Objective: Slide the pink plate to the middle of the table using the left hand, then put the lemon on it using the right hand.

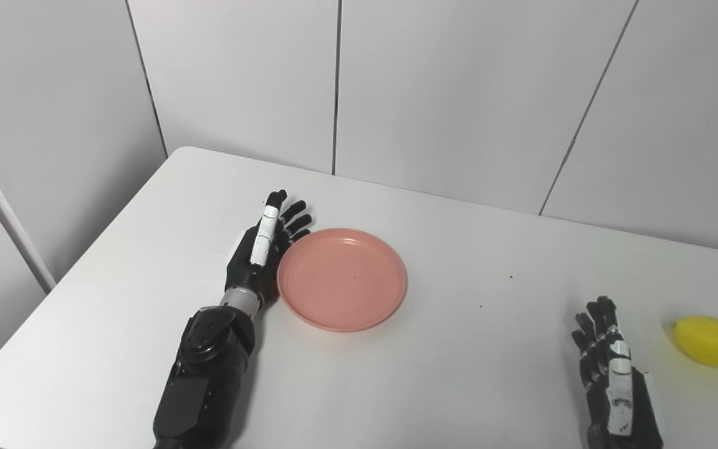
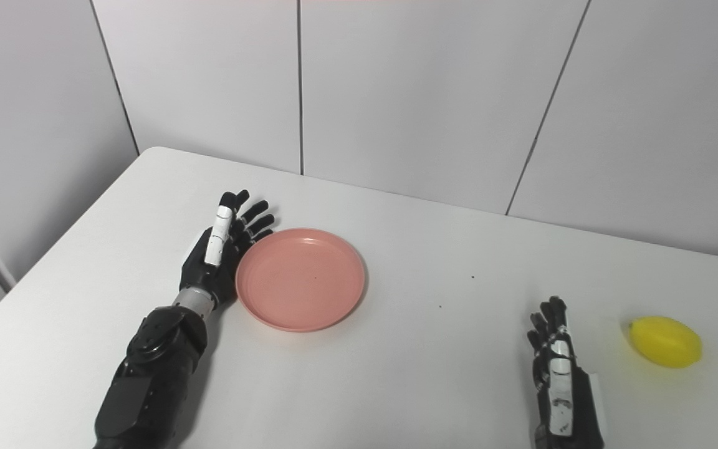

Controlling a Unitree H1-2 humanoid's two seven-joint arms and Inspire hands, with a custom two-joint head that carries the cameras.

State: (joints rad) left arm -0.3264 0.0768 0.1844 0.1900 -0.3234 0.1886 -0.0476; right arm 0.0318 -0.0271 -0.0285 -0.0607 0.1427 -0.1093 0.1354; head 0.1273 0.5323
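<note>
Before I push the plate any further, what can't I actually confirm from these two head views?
- Contact between left hand and pink plate: the hand's own edge hides the seam in both views.
- Right hand: its wrist is cut off by the bottom edge.
- Lemon: far side and underside hidden by its own body.
- Table: near edge out of frame.

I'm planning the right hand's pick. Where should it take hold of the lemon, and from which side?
Probably across the lemon's plump middle, coming from above. It lies on its side on the table, apart from everything, with its long axis running left to right, so the tapered ends would likely slip. The open right hand sits just left of it, so the fingers would close front to back over the belly.
</note>
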